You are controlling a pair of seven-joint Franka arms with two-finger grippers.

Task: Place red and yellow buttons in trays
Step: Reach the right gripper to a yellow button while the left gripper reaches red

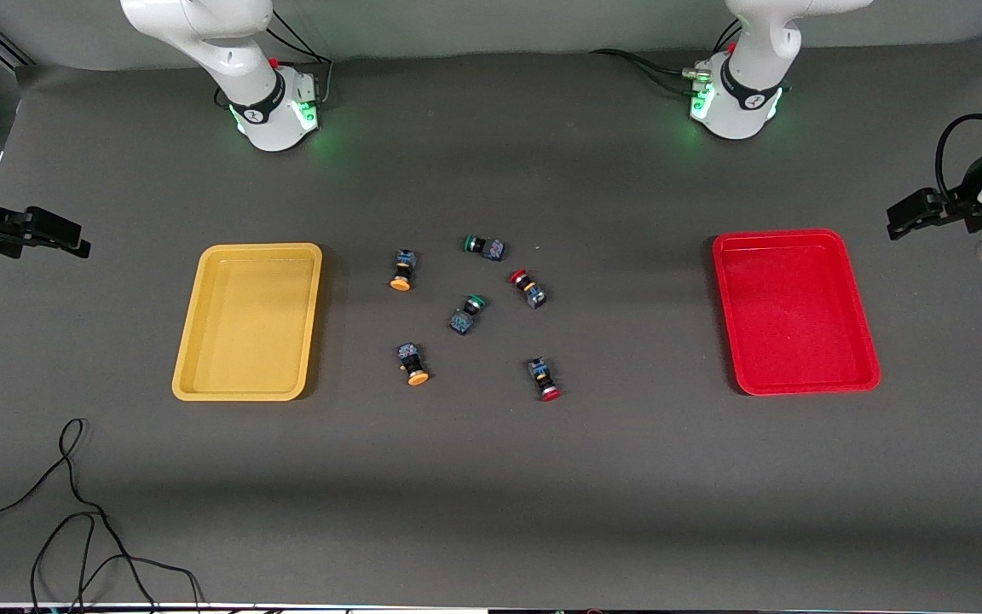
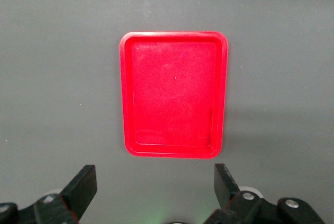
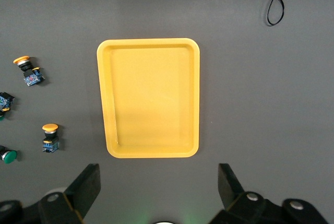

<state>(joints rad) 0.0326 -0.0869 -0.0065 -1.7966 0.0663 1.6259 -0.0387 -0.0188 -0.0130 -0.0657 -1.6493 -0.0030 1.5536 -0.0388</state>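
A: Where are the grippers?

B: Left gripper (image 2: 154, 192) is up over the table at the left arm's end, above the red tray (image 1: 862, 341), fingers (image 2: 83, 185) spread wide, nothing between them. Right gripper (image 3: 159, 192) is the same at the right arm's end, above the yellow tray (image 1: 201, 341), fingers (image 3: 86, 185) wide apart and empty. Both arms wait.

A: Trays?

B: Both bare. Every button lies on the mat between them.

A: Layout?

B: Two yellow buttons toward the yellow tray: farther one (image 1: 404, 269), nearer one (image 1: 413, 363). Two red buttons toward the red tray: farther one (image 1: 528, 288), nearer one (image 1: 544, 379). All on their sides, well apart.

A: Anything else?

B: Two green buttons: one (image 1: 484, 246) farthest from the front camera, one (image 1: 467, 314) mid-cluster. Loose black cable (image 1: 73, 512) on the mat, near the front camera at the right arm's end.
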